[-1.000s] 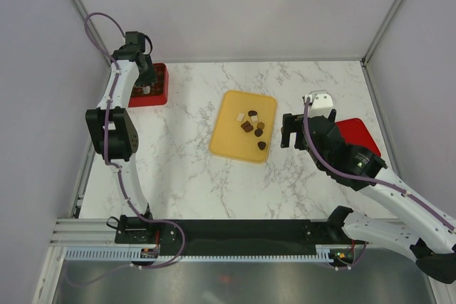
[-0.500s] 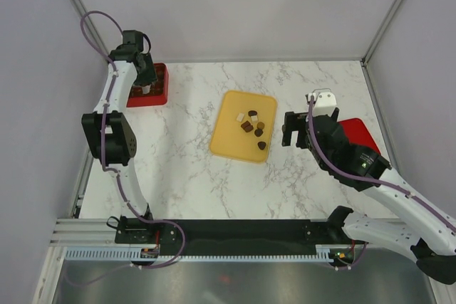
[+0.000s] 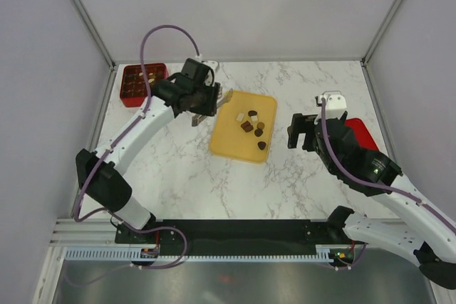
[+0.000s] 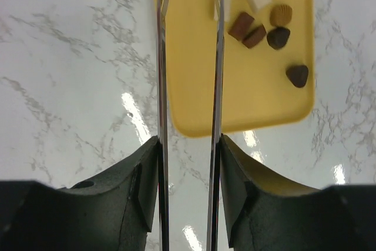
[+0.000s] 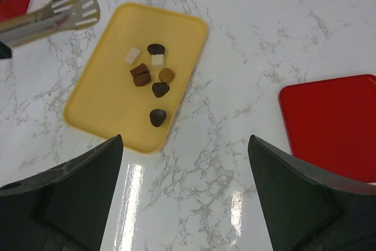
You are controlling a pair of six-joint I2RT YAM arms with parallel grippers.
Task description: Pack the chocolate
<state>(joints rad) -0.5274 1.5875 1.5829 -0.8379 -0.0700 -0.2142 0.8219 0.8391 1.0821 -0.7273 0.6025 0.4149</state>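
Eight chocolate pieces (image 3: 246, 126), cluster stretched roughly lengthwise on yellow tray (image 3: 228, 142)

You're looking at a white marble-look worktop (image 3: 320, 83) w/ grey veins, boxed in by plain pale-grey walls: back wall (image 3: 235, 5), left wall (image 3: 35, 105), right wall (image 3: 427, 69). Metal posts (image 3: 83, 12) run up both back corners. Near edge: black strip (image 3: 249, 231), then a slotted alu rail (image 3: 235, 254), then a dull grey sheet (image 3: 235, 286). Light leaves glare spots (image 5: 134, 183) on the worktop.
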